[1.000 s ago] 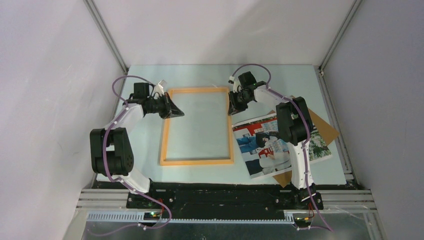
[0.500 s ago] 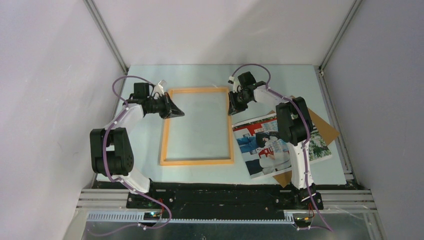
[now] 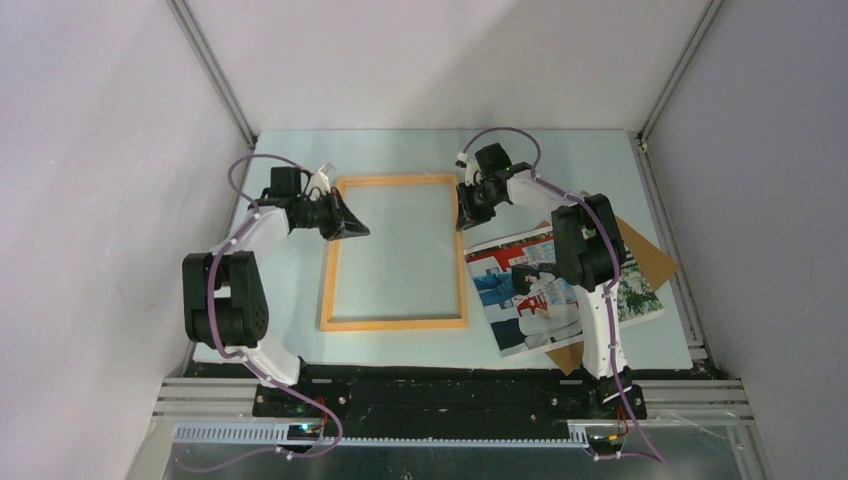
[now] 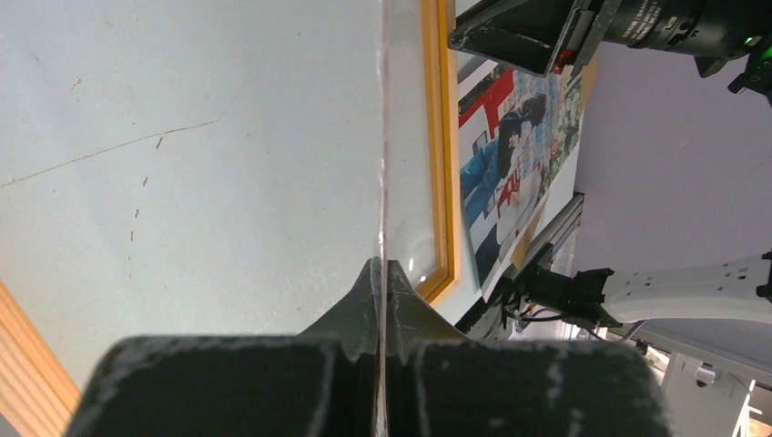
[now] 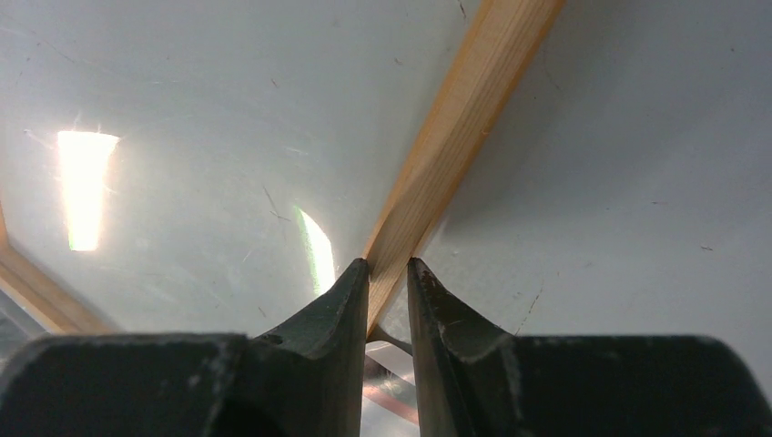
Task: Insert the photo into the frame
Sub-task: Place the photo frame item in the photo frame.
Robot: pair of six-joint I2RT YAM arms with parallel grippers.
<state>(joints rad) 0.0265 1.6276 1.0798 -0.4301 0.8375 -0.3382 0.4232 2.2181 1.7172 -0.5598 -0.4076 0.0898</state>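
Observation:
The light-orange frame (image 3: 330,270) lies flat on the table's middle. My left gripper (image 3: 354,228) is over its upper left part, shut on the edge of a thin clear pane (image 4: 382,137), which I see edge-on in the left wrist view; that gripper (image 4: 382,266) shows there too. My right gripper (image 3: 466,220) is part open over the frame's right bar (image 5: 455,137) near its top corner, with one finger on each side of the wood (image 5: 388,266). The photo (image 3: 515,300) lies face up right of the frame, partly under the right arm. It also shows in the left wrist view (image 4: 514,155).
A brown backing board (image 3: 648,256) lies under the photo at the right, sticking out at its top right and bottom. Grey walls close in the table on the left, back and right. A black rail (image 3: 440,385) runs along the near edge.
The left arm has moved very slightly down. The right arm, frame and photo have not moved.

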